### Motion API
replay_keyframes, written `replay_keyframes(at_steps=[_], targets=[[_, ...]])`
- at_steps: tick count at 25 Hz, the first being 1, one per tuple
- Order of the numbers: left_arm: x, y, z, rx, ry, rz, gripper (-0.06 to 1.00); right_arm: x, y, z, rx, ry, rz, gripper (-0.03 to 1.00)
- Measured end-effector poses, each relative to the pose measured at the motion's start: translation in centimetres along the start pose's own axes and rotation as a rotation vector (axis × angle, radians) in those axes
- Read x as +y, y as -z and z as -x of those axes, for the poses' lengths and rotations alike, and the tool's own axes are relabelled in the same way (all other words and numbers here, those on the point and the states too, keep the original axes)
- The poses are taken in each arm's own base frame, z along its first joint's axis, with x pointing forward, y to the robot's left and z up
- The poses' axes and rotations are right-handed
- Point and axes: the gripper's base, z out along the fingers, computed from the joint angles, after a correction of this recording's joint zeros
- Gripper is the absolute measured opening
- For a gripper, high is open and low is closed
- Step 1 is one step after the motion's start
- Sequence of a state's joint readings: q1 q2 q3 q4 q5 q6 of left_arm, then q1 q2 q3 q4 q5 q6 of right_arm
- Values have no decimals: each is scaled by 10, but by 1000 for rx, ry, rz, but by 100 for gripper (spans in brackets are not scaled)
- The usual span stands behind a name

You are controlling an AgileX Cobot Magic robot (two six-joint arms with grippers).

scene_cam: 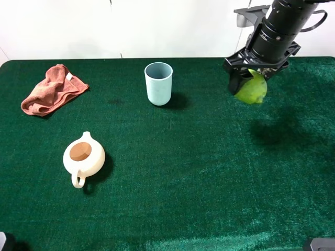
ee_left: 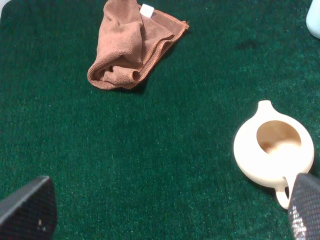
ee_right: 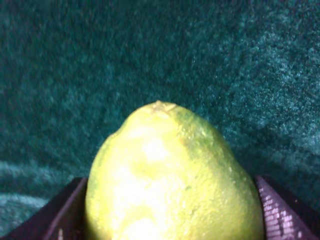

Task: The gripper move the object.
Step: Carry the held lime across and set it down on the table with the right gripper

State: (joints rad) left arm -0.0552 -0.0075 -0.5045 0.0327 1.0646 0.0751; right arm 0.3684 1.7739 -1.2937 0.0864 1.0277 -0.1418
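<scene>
The yellow-green fruit (scene_cam: 252, 89) hangs in the air at the back right of the green table, held between the two dark fingers of my right gripper (scene_cam: 247, 82). Its shadow lies on the cloth below and to the right. In the right wrist view the fruit (ee_right: 172, 180) fills the lower middle, with a dark finger (ee_right: 287, 210) on each side of it. My left gripper (ee_left: 170, 215) is open and empty, its fingertips (ee_left: 27, 210) wide apart above the cloth near the cream teapot (ee_left: 274, 150).
A light blue cup (scene_cam: 158, 83) stands upright at the back centre. The cream teapot (scene_cam: 84, 156) sits front left. A crumpled rust-red cloth (scene_cam: 52, 90) lies at the back left, also seen in the left wrist view (ee_left: 131, 45). The table's back edge runs behind the right arm.
</scene>
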Motion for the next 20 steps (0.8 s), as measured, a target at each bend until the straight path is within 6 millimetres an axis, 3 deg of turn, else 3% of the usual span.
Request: replay_keyframes(at_steps=[20], targets=[[0, 0, 0, 0, 0, 0, 93, 0, -46, 56, -50, -113, 55, 48]])
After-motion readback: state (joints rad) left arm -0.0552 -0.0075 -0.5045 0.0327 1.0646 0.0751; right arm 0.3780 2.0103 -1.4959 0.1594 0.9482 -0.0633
